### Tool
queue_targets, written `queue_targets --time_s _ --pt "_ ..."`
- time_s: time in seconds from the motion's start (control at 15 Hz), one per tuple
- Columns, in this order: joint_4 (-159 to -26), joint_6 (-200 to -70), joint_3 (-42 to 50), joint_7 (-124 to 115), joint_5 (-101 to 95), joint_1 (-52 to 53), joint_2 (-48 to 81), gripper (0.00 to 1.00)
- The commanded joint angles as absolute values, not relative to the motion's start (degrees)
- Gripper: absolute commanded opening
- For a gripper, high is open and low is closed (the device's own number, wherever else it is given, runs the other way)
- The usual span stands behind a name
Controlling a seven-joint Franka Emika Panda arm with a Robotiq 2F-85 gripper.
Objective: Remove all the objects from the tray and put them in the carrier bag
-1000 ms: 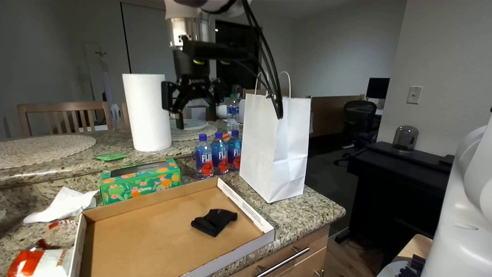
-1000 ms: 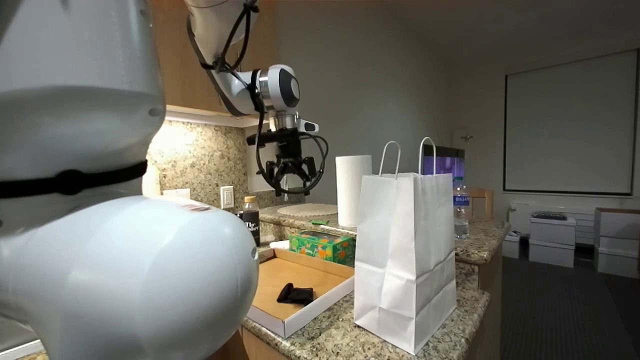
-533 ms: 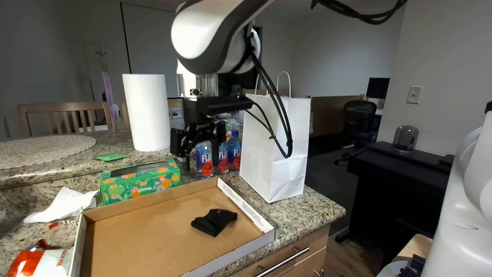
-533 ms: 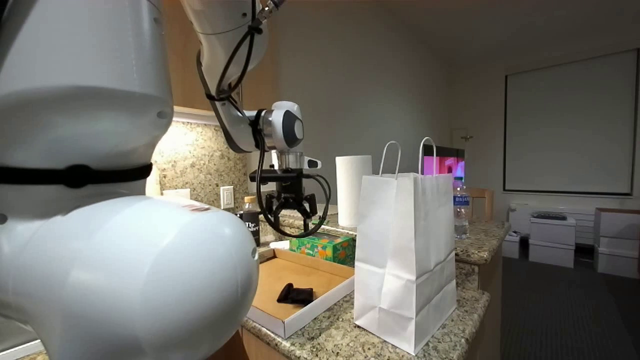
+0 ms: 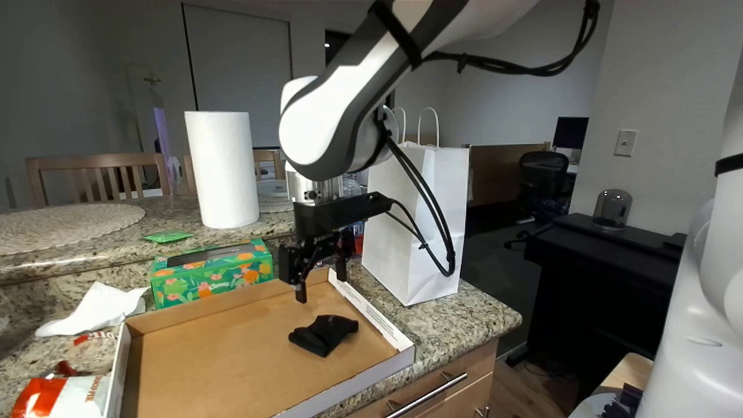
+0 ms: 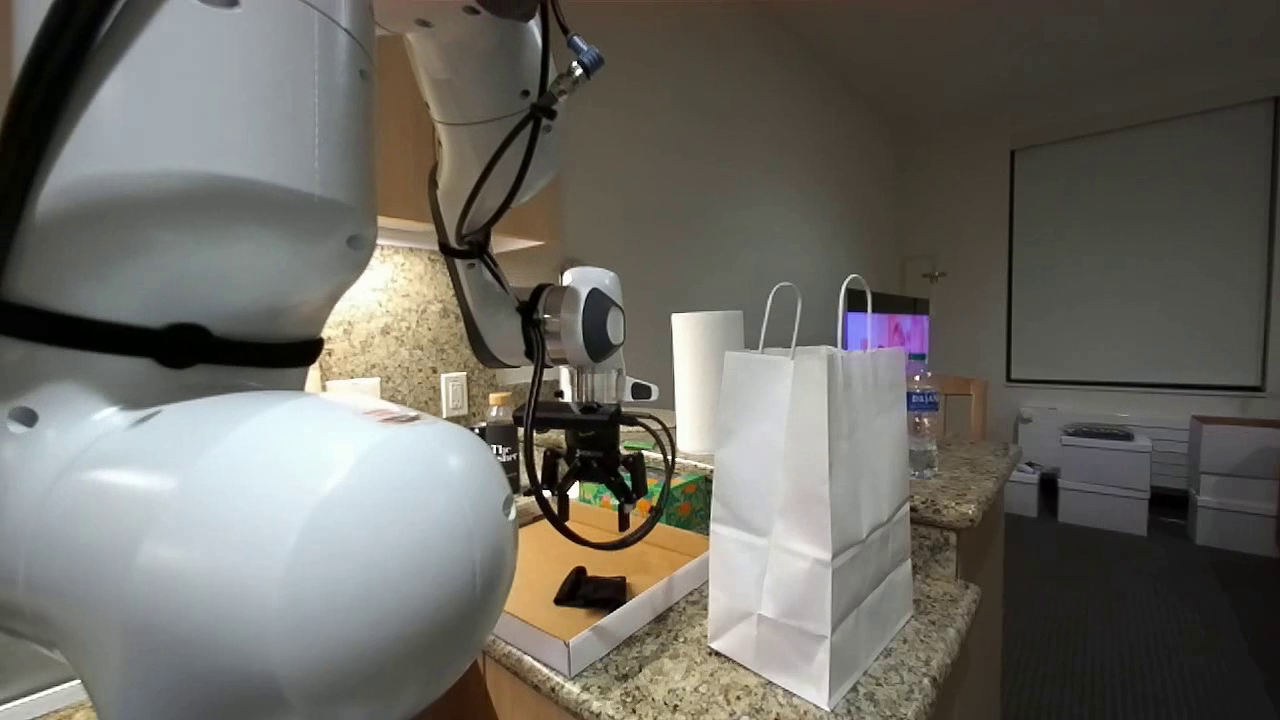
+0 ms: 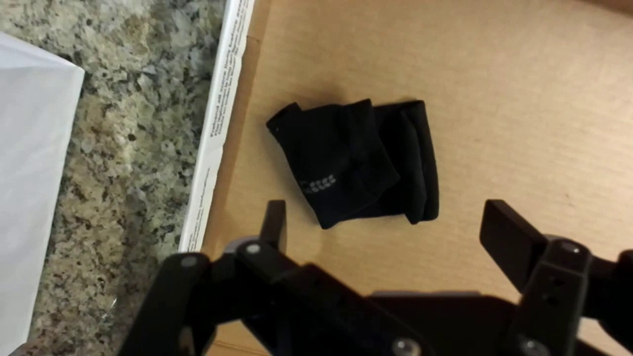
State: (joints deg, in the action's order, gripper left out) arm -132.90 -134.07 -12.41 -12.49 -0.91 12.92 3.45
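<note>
A folded black cloth item [image 5: 324, 335] lies on the brown cardboard tray [image 5: 220, 360], near its bag-side wall; the cloth also shows in an exterior view [image 6: 590, 590] and in the wrist view [image 7: 351, 163]. The white carrier bag [image 5: 418, 232] stands upright beside the tray, its two handles up; it also shows in an exterior view [image 6: 780, 520] and at the left of the wrist view [image 7: 29, 188]. My gripper [image 5: 321, 283] is open and empty, pointing down above the tray, apart from the cloth. In the wrist view its fingers [image 7: 385, 212] are spread wider than the cloth. The bag's inside is hidden.
A green tissue box [image 5: 212, 276] stands behind the tray, with a paper towel roll [image 5: 223, 168] on the raised ledge. Water bottles [image 5: 358, 235] are mostly hidden behind the gripper. A white tissue [image 5: 96, 310] and a red-white packet [image 5: 64, 397] lie beside the tray.
My gripper has come down steadily from high above the counter to low over the tray, also shifting slightly right in one exterior view. It stays open. The cloth, tray and bag have not moved.
</note>
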Motion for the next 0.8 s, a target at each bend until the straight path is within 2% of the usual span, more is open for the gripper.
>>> queue_targets --time_s 0.0,0.73 --pt "-134.1 -137.8 -11.8 -14.8 -3.1 13.1 5.7 1.0" --pt "-131.3 -136.2 -11.5 -14.8 -6.2 15.9 13.8 1.0"
